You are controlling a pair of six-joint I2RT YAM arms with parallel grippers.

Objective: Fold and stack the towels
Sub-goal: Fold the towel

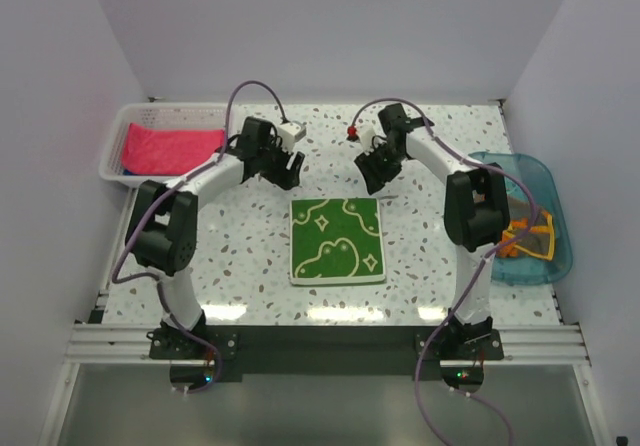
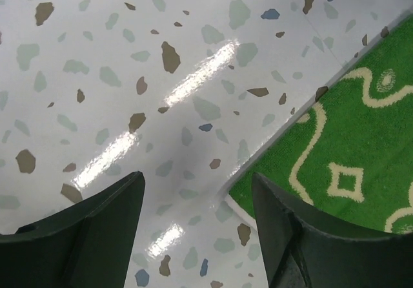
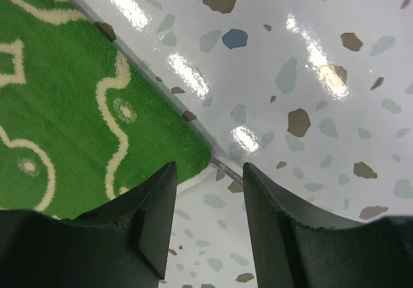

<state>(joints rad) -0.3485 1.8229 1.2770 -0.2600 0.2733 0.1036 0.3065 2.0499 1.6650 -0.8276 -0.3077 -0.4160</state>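
Okay, green towel (image 1: 337,240) lies flat on the table (image 1: 250,246); my left claw (image 2: 197,191) and right claw (image 3: 208,185) hang open, empty, at its far corners. I'd pinch both corners low together, then fold evenly toward me.

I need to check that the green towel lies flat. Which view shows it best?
The top external view: the whole green towel shows there, flat on the table between the arms. The left wrist view catches only one corner of it, and the right wrist view only another corner.
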